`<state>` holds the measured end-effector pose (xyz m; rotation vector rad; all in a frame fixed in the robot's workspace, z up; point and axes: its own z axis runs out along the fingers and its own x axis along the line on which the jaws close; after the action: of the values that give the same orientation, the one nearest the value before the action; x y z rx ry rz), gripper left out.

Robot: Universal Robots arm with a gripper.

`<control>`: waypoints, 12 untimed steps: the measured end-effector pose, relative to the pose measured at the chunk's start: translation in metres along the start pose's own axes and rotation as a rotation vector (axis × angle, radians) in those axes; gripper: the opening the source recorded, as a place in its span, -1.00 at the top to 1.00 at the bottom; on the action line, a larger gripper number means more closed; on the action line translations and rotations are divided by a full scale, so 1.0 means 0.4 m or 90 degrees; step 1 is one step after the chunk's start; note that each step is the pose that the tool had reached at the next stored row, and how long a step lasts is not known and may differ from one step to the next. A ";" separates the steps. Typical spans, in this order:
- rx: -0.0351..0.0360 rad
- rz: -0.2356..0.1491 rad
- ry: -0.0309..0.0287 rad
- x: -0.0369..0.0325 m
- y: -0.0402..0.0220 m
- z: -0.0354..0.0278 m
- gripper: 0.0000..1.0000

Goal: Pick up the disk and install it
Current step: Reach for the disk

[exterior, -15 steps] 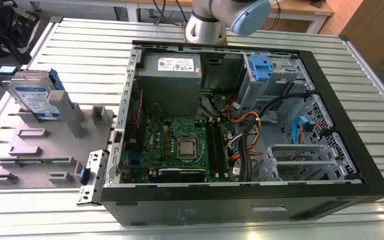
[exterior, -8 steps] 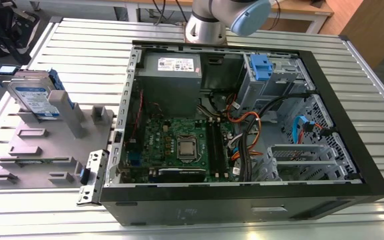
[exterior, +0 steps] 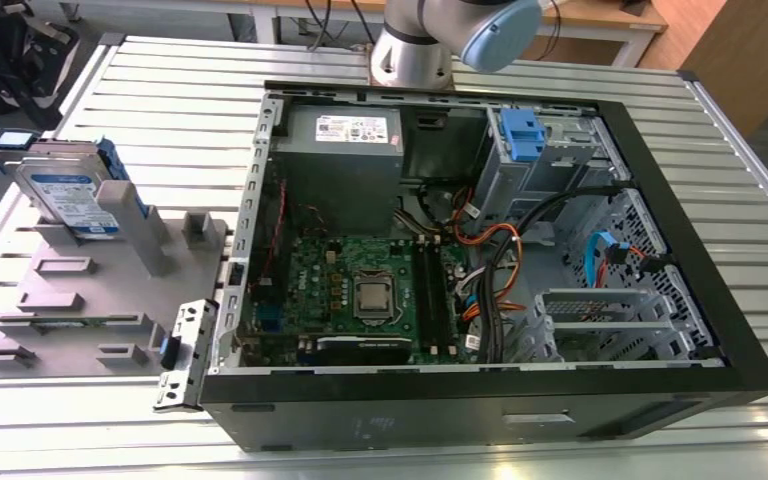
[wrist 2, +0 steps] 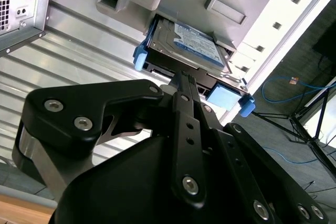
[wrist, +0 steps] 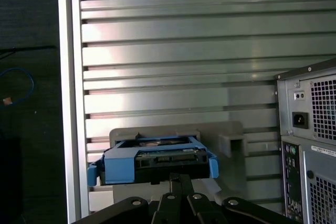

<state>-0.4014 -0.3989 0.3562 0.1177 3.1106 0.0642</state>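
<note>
My tool (wrist: 180, 178) is clenched on nothing and faces the disk (wrist: 156, 160), which stands upright in its grey holder (exterior: 131, 300). I judge a good pick needs the tool released and centred squarely across the blue side rails (wrist: 118, 169).

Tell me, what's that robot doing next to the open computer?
A robot arm is working by an opened computer case. The disk stands upright in a grey holder on the exterior view's left, outside the case. In both wrist views the gripper points toward the disk. The disk is not yet picked up or installed.
</note>
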 end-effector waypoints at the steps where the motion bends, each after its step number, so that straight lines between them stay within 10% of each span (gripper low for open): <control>1: 0.0001 0.000 0.0001 0.002 0.000 0.001 0.79; 12: 0.0002 0.000 0.0019 0.032 -0.004 0.028 0.79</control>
<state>-0.4140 -0.3990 0.3446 0.1176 3.1136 0.0639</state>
